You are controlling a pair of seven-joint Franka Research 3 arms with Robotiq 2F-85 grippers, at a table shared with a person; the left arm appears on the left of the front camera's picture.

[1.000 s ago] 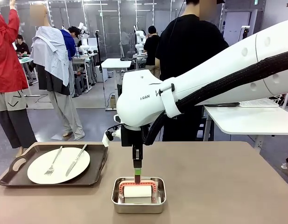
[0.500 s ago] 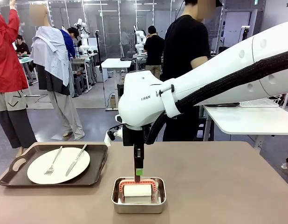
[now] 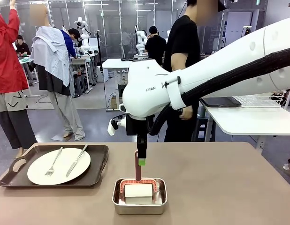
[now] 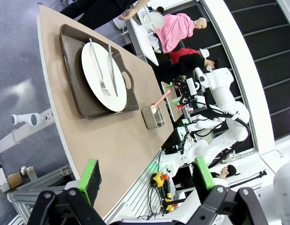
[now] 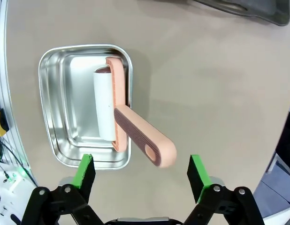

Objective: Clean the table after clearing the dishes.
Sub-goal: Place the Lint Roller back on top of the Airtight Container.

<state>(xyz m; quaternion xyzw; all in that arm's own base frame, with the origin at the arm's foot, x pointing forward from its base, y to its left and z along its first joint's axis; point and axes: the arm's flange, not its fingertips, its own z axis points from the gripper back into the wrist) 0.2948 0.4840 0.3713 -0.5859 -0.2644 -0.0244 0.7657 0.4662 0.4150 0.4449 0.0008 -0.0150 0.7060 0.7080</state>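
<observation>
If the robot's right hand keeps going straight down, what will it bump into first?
Probably the roller's pink handle, sticking up from the steel pan straight below the open right hand. The gap between them is hard to judge.

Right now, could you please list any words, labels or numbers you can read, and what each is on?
"RAN": on the white housing of the right arm; the rest is hidden behind its strap.
Letters beside it: too cut off to read.
Tray, plate and steel pan: no print visible.
</observation>
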